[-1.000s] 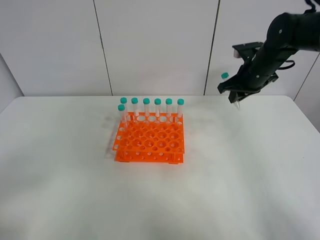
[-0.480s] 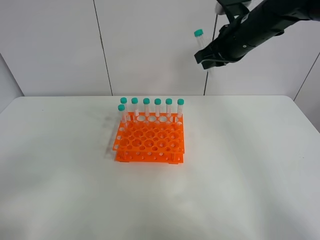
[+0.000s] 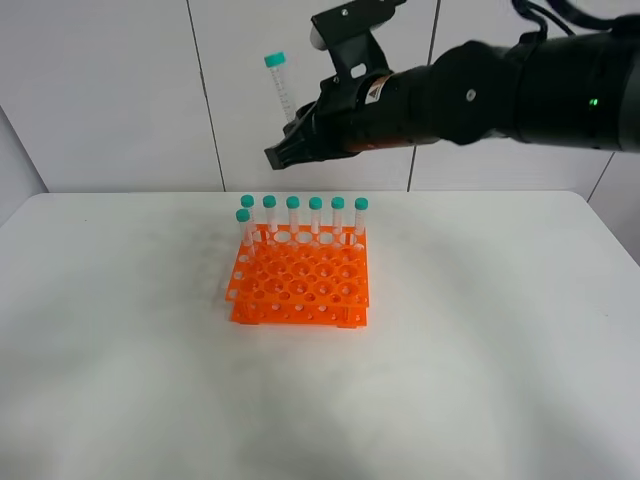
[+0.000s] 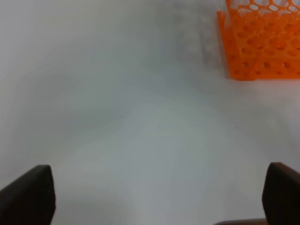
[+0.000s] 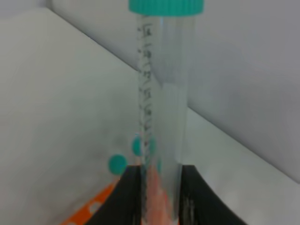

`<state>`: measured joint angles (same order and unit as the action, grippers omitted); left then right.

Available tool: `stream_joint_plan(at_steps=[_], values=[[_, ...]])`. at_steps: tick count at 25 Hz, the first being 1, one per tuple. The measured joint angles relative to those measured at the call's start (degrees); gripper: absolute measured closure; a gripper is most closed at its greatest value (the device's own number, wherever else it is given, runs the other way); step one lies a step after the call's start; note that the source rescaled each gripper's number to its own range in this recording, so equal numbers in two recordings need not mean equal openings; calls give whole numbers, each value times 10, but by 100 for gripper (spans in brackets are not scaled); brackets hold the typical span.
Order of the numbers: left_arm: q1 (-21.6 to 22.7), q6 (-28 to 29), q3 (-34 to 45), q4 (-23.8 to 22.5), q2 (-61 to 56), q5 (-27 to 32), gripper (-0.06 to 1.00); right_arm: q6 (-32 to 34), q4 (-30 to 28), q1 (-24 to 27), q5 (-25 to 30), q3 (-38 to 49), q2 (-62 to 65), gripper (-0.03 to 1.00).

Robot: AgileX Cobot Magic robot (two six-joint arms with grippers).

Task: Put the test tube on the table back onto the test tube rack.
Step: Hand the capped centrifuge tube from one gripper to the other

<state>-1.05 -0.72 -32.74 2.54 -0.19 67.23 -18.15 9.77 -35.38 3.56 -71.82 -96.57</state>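
White tabletop (image 3: pixel 480 350), orange test tube rack (image 3: pixel 300 285) mid-field: your right end effector (image 3: pixel 288 148) clamps the test tube (image 3: pixel 281 90) low, cap up, well above the rack, so carry step; next, centre it over a free hole and lower; left end effector (image 4: pixel 154 201) wide.

Right arm (image 3: pixel 480 90): stretched across upper frame, right gripper (image 3: pixel 293 132) clamped on test tube (image 3: pixel 281 88). Left gripper (image 4: pixel 159 187): fingers wide apart, lower corners.
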Motion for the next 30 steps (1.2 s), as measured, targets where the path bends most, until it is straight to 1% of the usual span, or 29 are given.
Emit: stream_joint_plan(at_steps=[2, 4, 7, 10, 14, 17, 19, 23, 30], values=[[0, 0, 0, 0, 0, 0, -5, 0, 1, -15, -59, 39, 5, 97], [0, 0, 0, 0, 0, 0, -5, 0, 1, -34, -139, 85, 14, 97], [0, -1, 0, 0, 0, 0, -5, 2, -2, -64, -245, 146, 25, 97], [0, -1, 0, 0, 0, 0, -5, 20, -17, -81, -313, 195, 32, 97], [0, -1, 0, 0, 0, 0, -5, 82, -60, -82, -383, 253, 35, 97], [0, -1, 0, 0, 0, 0, -5, 115, -70, -82, -419, 289, 35, 97], [0, -1, 0, 0, 0, 0, -5, 121, -72, -82, -428, 308, 35, 97], [0, -1, 0, 0, 0, 0, -5, 124, -73, -82, -431, 323, 35, 97], [0, -1, 0, 0, 0, 0, -5, 124, -73, -82, -434, 323, 35, 97]])
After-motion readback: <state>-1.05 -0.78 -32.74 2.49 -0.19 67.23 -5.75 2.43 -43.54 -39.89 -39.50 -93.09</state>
